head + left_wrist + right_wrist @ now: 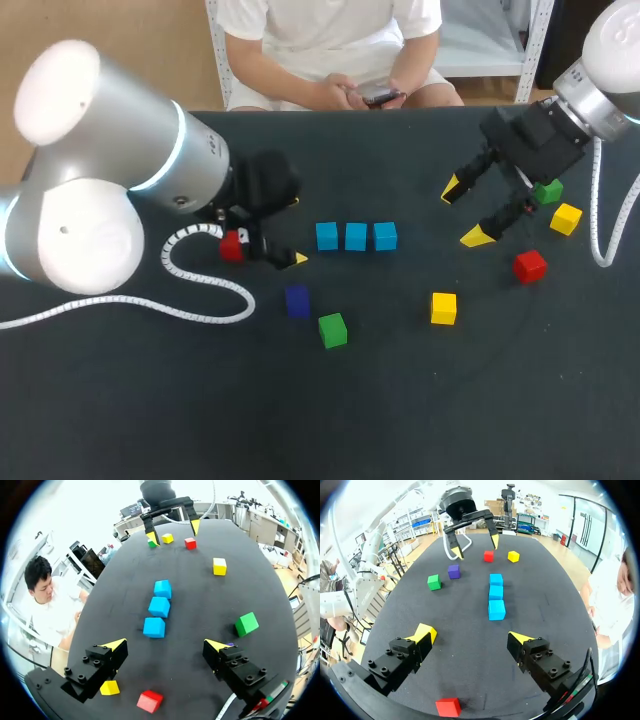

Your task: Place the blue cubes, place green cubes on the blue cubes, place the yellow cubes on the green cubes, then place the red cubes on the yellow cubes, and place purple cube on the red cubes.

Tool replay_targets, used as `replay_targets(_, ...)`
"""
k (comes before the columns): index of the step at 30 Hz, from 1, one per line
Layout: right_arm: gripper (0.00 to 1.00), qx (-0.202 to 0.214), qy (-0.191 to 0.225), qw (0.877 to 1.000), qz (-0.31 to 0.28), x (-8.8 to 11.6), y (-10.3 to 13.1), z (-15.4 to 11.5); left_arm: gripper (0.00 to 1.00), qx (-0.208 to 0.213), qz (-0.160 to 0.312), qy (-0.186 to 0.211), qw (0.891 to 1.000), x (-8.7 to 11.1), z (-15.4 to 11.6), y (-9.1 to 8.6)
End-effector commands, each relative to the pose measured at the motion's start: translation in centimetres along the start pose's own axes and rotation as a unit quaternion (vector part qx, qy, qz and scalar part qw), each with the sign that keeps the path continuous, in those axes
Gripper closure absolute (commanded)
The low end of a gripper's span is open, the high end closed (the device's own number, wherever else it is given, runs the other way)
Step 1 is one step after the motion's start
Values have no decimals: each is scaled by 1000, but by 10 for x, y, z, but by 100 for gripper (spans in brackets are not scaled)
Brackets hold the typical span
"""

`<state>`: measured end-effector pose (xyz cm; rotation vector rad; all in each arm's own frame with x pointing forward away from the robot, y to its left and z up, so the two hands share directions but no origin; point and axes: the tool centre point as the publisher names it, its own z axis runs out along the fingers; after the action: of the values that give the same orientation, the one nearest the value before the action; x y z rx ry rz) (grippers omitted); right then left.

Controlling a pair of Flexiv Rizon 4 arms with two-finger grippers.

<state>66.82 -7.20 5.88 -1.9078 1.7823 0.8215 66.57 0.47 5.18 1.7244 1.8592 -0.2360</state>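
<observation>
The left gripper (166, 645) is seen spread wide, with nothing held between its fingers and nothing touched; a red cube (150, 701) and a yellow cube (109, 687) lie close under it on the table (150, 400). The right gripper (472, 635) is likewise spread wide and empty, with a green cube (547, 191), a second yellow cube (566, 218) and a second red cube (530, 265) near it. The three blue cubes (356, 236) are set close together in a row between the two grippers. The purple cube (297, 300), a second green cube (333, 329) and a third yellow cube (443, 308) lie singly, apart from the row.
</observation>
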Motion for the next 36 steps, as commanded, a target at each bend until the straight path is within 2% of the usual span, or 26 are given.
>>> replay_targets(1,0,0,-1,1000,0,0,0,0,0,-4,1,-28,1000,15,-15,-6)
replay_targets(11,0,0,-1,1000,0,0,0,0,0,19,21,-71,997,26,-13,9)
replay_targets(27,0,0,-1,1000,0,0,0,0,0,50,35,-43,997,-7,-11,25)
replay_targets(36,0,0,-1,1000,0,0,0,0,0,60,34,-31,997,-13,-8,24)
